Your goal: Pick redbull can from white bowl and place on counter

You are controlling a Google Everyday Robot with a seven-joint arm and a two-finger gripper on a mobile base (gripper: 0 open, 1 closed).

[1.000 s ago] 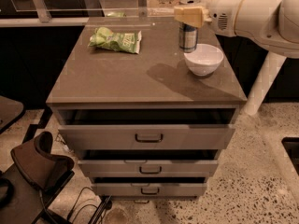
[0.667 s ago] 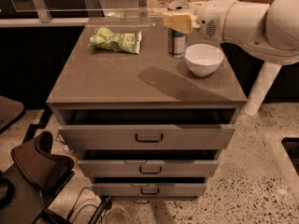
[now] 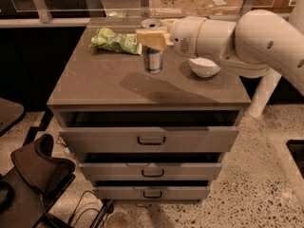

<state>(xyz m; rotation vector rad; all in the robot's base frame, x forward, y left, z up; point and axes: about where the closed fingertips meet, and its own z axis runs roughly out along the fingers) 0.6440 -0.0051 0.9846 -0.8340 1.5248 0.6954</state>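
The redbull can (image 3: 153,61) stands upright in my gripper (image 3: 151,39), left of the white bowl (image 3: 204,66) and out of it. Its silver top shows just behind the tan fingers (image 3: 145,37), and its blue and silver side hangs below them. The fingers are shut on the can's upper part. The can's base is at or just above the counter (image 3: 104,82), near the counter's middle; I cannot tell whether it touches. The bowl sits empty at the counter's right, partly behind my white arm (image 3: 237,37).
A green crinkled snack bag (image 3: 116,41) lies at the counter's back left, close to the can. The top drawer (image 3: 151,139) stands slightly open below the counter's front edge. A dark chair (image 3: 40,167) is at the lower left on the terrazzo floor.
My gripper has carried the can leftwards and lower, from above the bowl to the counter's middle. The bowl has stayed in place.
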